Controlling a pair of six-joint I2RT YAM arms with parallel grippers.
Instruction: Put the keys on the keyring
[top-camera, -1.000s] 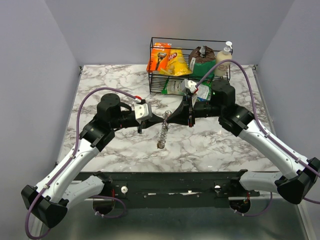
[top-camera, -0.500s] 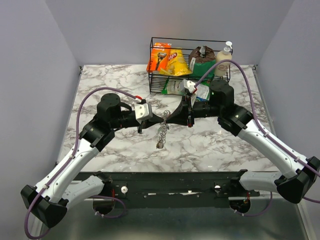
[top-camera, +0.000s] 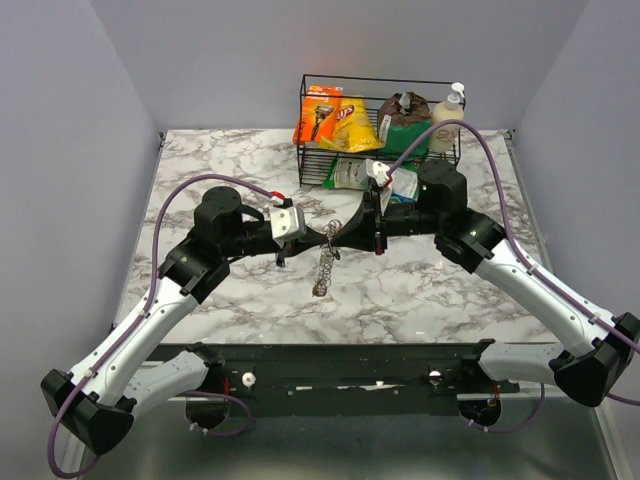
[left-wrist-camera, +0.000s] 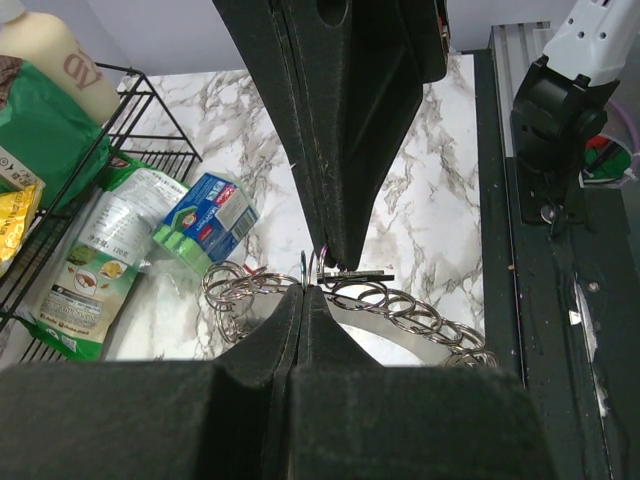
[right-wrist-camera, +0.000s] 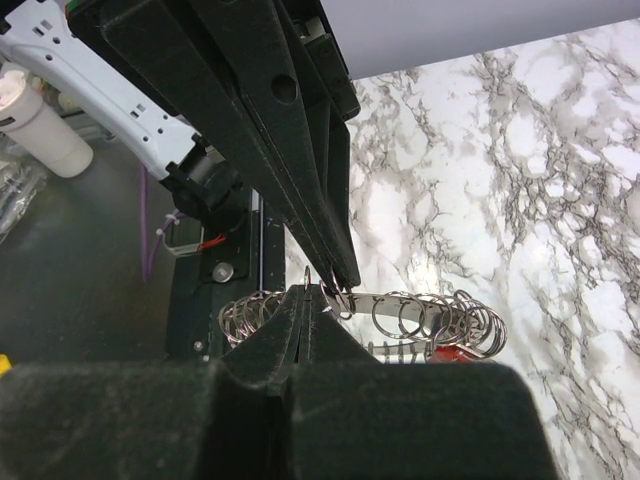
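The keyring hangs between my two grippers above the middle of the marble table. Its chain of silver rings (top-camera: 323, 268) dangles well clear of the tabletop. My left gripper (top-camera: 329, 238) is shut, with a thin ring (left-wrist-camera: 303, 265) poking out of its tips (left-wrist-camera: 303, 290). My right gripper (top-camera: 341, 231) is shut tip to tip against it, also pinching a thin ring (right-wrist-camera: 307, 273). The chain (right-wrist-camera: 430, 315) carries a small red tag (right-wrist-camera: 447, 352). A thin dark flat piece (left-wrist-camera: 356, 273) sits at the right gripper's tips; I cannot tell what it is. No coloured keys show.
A black wire basket (top-camera: 312, 150) stands at the back with snack bags, a razor pack and a lotion bottle (top-camera: 449, 118). A green pouch (top-camera: 352, 176) and a blue-green packet (left-wrist-camera: 208, 222) lie in front of it. The table's near edge carries a dark rail (top-camera: 350, 365).
Both grippers have stayed joined and held still. The dangling chain hangs in about the same place.
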